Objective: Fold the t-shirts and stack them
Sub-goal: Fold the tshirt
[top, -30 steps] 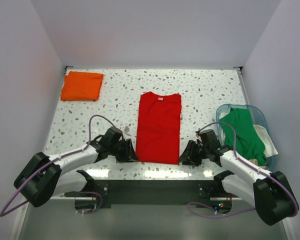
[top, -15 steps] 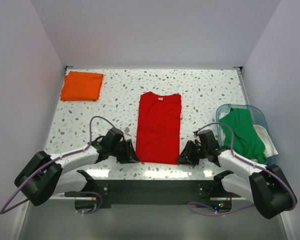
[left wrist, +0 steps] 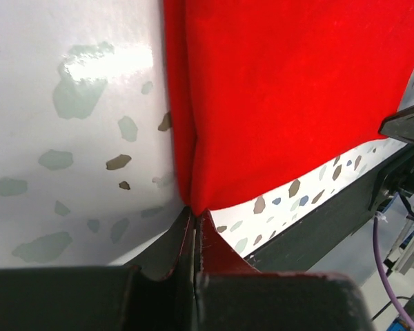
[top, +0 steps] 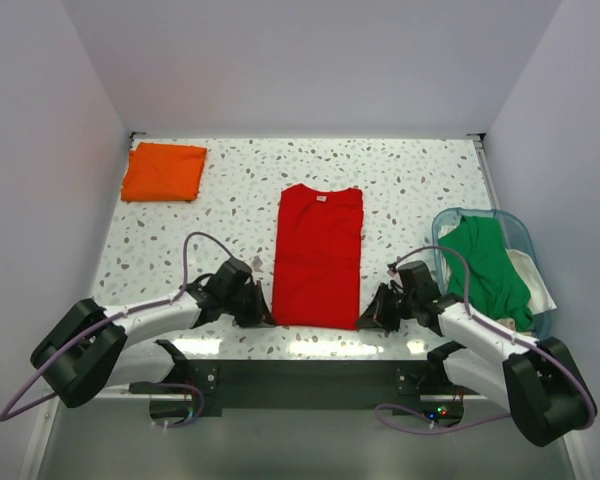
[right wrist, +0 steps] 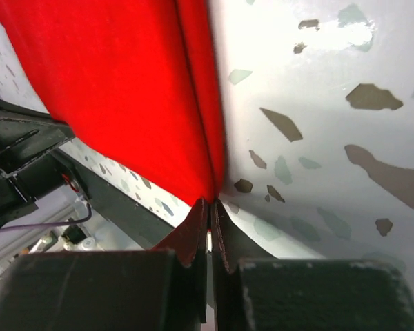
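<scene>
The step in hand looks to be the crosswise fold of the red t-shirt [top: 318,255], which lies as a long narrow strip in the middle of the bench [top: 410,190], collar away from the arms and sides turned in. The left claw [top: 257,305] is at its near left hem corner and the right claw [top: 372,315] at the near right one. In both wrist views the jaws are pressed to a hairline slit with red hem pinched at their tips. Next, I judge, both corners need lifting together and carrying evenly toward the collar. The orange t-shirt [top: 163,171] sits folded at the far left; the green t-shirt [top: 485,265] lies heaped in the tub [top: 515,232].
</scene>
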`<control>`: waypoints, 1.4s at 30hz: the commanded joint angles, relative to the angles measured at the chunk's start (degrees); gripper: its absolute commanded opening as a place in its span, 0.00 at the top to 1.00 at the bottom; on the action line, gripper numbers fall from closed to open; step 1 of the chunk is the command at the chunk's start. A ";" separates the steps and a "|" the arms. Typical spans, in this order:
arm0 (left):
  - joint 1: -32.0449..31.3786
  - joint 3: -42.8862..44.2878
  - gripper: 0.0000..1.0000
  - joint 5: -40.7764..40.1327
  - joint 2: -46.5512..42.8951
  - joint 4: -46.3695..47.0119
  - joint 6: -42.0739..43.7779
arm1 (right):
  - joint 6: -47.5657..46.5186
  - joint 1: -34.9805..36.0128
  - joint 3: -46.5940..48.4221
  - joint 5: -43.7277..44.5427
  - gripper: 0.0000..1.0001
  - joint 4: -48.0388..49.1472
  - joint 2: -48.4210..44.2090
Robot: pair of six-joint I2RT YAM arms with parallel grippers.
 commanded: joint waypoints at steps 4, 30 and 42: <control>-4.61 -0.18 1.00 -3.47 -4.16 -3.23 -1.34 | -4.20 0.26 0.88 -0.82 1.00 -8.54 -9.19; -6.21 28.38 1.00 -18.51 -3.47 -17.91 6.56 | -13.52 0.26 27.15 15.51 1.00 -23.15 -11.85; 7.59 44.98 1.00 -9.81 13.14 -15.37 12.80 | -12.56 -5.00 45.08 16.15 1.00 -14.35 9.50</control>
